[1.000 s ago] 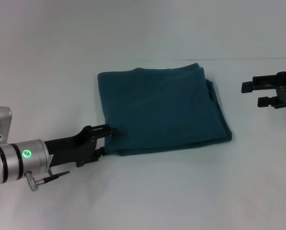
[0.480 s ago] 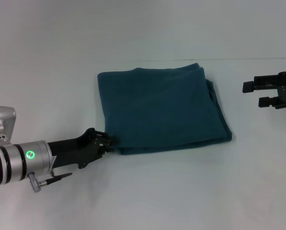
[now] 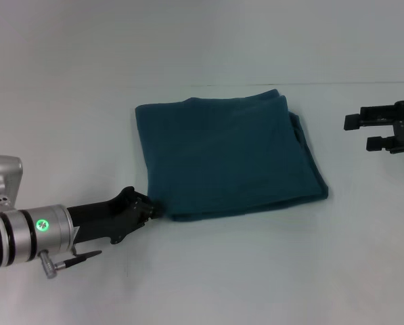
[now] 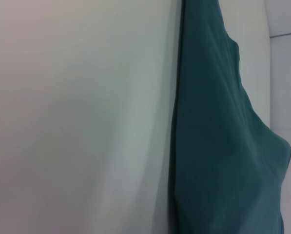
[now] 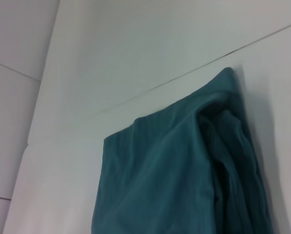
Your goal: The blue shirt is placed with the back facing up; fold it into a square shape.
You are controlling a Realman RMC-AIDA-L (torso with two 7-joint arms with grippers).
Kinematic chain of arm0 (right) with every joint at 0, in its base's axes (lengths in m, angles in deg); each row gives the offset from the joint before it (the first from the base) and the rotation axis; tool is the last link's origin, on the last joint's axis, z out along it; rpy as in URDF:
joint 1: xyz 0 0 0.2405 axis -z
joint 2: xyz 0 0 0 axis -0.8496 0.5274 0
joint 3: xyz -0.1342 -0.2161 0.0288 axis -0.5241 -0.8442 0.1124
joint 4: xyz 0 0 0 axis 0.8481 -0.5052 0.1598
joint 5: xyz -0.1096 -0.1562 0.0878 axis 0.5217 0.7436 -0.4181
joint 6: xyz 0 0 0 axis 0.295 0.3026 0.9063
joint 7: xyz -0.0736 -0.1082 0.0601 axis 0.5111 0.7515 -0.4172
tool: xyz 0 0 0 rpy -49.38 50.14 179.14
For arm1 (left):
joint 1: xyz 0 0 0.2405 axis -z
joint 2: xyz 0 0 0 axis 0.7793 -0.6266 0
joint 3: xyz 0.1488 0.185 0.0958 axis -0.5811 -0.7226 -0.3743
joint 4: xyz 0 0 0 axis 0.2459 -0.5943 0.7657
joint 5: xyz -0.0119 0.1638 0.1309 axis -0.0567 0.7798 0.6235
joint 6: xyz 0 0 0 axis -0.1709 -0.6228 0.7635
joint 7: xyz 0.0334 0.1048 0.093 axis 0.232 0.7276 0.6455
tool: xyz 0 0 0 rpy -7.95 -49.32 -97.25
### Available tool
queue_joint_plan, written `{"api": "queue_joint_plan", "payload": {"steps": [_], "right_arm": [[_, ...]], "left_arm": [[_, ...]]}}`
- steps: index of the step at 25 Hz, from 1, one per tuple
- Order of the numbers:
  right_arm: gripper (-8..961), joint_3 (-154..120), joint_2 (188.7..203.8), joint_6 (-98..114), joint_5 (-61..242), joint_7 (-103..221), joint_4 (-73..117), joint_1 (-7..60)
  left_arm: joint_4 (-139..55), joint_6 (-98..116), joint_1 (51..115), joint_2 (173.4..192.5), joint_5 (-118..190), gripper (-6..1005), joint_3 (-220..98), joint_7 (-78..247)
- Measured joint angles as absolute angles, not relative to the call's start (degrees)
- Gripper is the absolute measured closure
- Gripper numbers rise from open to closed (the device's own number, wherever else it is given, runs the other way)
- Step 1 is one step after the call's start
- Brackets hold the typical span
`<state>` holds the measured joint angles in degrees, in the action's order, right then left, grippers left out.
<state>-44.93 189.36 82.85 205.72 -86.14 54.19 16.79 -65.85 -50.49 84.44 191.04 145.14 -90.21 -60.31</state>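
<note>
Left gripper (image 3: 149, 207) has barely moved since a second ago; its fingers, spread then, are now together at the shirt's near-left corner. Touching the cloth or pinching it, cannot tell for sure, but they look clamped on the corner edge. Left arm comes in low from the near left, just over the desk (image 3: 256, 271).

Shirt (image 3: 229, 159) lies mid-desk, already folded to a rough square, plain side up, several layers stacked. Its left edge has shifted out slightly. Right side shows loose inner layers peeking past the top layer; the right wrist view shows the same bunched folds. Left wrist view shows the shirt's edge flat on the desk, no fingers visible.

Right gripper (image 3: 361, 132) hovers far right, well apart from the shirt, fingers apart, idle.

Task looks near done. Risks: if the left gripper pulls back while clamped, it drags the corner and skews the square or peels layers apart; uneven right-side layers may splay further if the stack gets tugged.
</note>
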Motion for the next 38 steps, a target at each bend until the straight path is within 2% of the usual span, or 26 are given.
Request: {"api": "queue_joint_plan", "payload": {"steps": [17, 31, 36, 38], "right_arm": [[68, -44.85, 189.84, 82.82, 205.66, -86.13, 54.11, 17.37], [68, -44.97, 190.15, 83.08, 205.7, -86.02, 54.11, 17.59], [68, -45.19, 190.0, 83.21, 205.89, -85.24, 54.11, 18.16], [68, -44.97, 189.83, 83.24, 205.87, -84.68, 54.11, 18.71]], "left_arm": [[-70.43, -58.28, 76.71, 189.88, 145.13, 966, -88.62, -60.02], [-72.54, -60.98, 76.19, 188.65, 148.64, 960, -87.35, -57.83], [-78.73, -64.45, 73.19, 187.5, 148.87, 742, -84.31, -57.08], [-81.19, -66.77, 72.12, 187.12, 148.75, 602, -81.42, -54.3]]}}
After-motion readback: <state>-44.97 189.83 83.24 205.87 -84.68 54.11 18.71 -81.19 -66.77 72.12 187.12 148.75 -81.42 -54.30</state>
